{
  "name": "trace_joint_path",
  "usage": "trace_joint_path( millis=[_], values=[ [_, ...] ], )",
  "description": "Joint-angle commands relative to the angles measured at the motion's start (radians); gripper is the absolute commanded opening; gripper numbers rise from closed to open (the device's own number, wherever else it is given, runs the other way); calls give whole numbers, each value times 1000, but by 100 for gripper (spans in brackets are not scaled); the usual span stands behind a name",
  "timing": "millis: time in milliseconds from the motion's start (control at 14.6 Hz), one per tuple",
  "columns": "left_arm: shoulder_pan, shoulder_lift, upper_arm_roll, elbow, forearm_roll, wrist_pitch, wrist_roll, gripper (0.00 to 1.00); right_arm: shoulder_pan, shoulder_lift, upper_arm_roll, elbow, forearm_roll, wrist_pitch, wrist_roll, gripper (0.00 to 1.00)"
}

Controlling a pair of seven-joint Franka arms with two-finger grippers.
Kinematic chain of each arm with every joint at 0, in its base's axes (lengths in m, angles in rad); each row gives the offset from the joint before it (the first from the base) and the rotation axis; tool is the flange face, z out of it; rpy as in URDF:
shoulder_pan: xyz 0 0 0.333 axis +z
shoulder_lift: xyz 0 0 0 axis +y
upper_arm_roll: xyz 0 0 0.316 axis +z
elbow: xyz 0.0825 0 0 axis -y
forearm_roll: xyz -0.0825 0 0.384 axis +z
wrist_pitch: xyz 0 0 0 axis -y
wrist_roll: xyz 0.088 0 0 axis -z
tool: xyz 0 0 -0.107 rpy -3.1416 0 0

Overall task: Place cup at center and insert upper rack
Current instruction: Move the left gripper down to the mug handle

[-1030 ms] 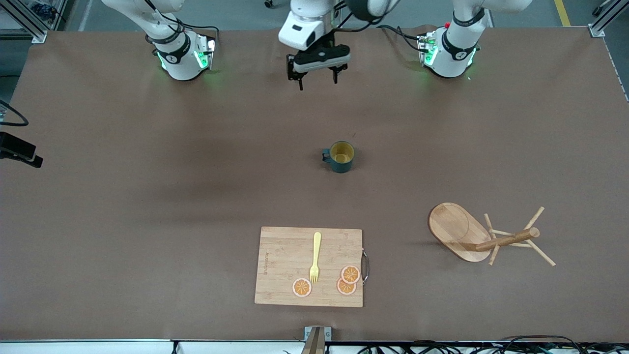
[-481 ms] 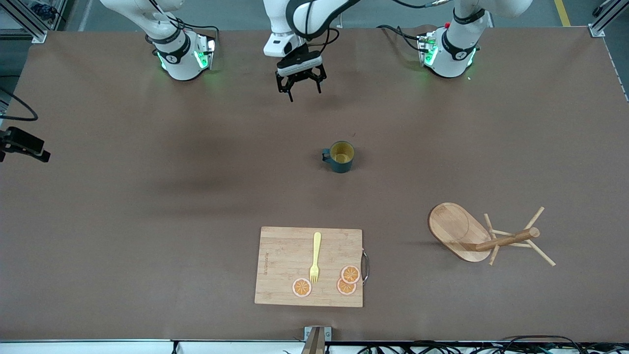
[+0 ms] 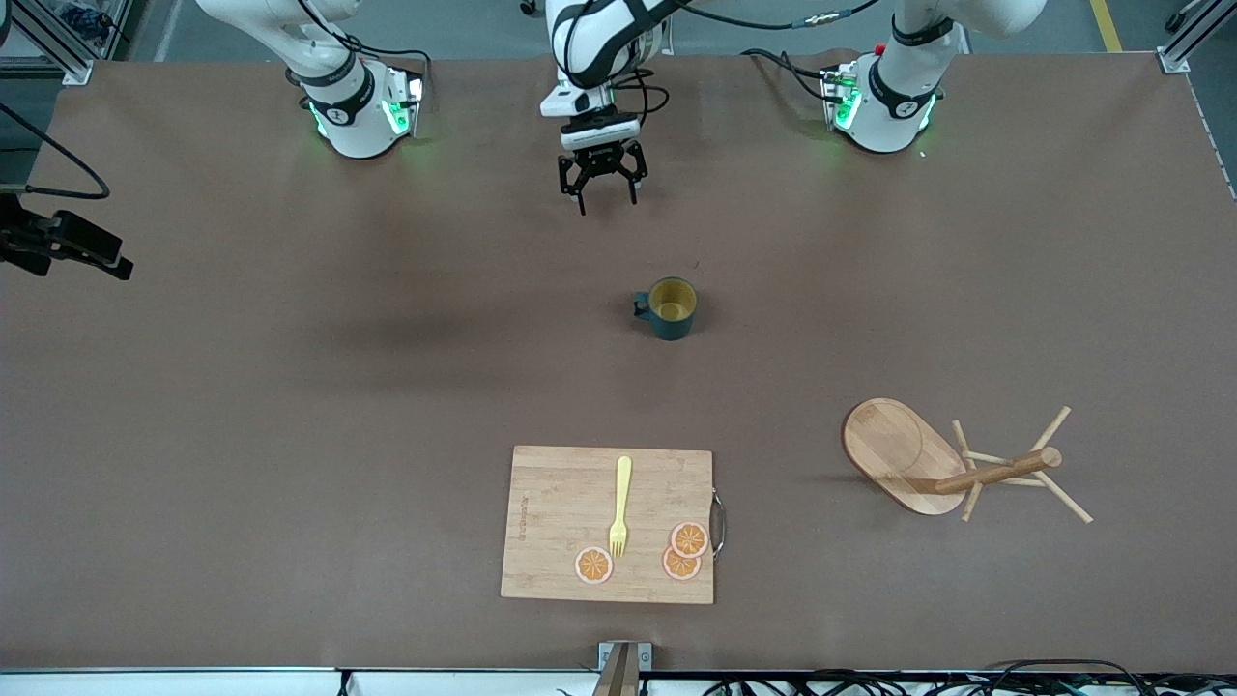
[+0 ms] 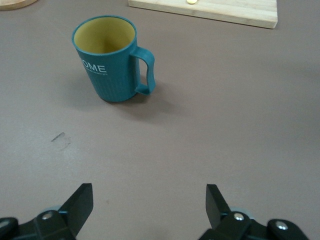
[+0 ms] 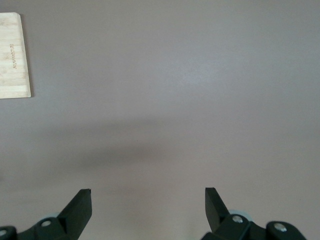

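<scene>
The cup (image 3: 670, 307) stands upright on the tabletop (image 3: 290, 387), near its middle, mouth up. On the front view's clock face the handle points to 9 o'clock, toward the right arm's end. White lettering shows on its side in my left wrist view.

The upper rack (image 3: 952, 466) lies tipped on its side at about 4 o'clock from the cup, well apart from it. Its oval base (image 3: 889, 449) stands tilted on edge. Its post (image 3: 1000, 473) runs roughly level, with the pegs splayed around it.

My left gripper (image 3: 607, 201) hangs over bare tabletop at about 11 o'clock from the cup. Its jaws are spread wide and hold nothing. The cup sits ahead of them, apart from both fingertips.

My right gripper (image 5: 148, 210) is over bare tabletop, jaws likewise spread and empty.

The cutting board (image 3: 551, 503) lies at about 6 o'clock from the cup, nearer to the front camera. It carries a yellow fork (image 3: 619, 505) and three orange slices (image 3: 593, 565).
</scene>
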Motion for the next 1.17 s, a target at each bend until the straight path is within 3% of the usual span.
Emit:
trace_joint_path(
  millis=[0,343,755,1099],
  values=[
    [-22,17,12,-17,87,-41,-21,99,5,-25,-5,-46,-1,53,-45,100],
    [-28,98,35,-20,236,-179,-62,99,4,-22,-7,-52,-1,93,-53,100],
    [-32,114,72,-8,310,-182,-159,100,5,-7,-7,-40,-2,93,-52,100],
    [-55,146,113,-2,417,-182,-122,97,5,1,-7,-35,-1,98,-52,100]
  ],
)
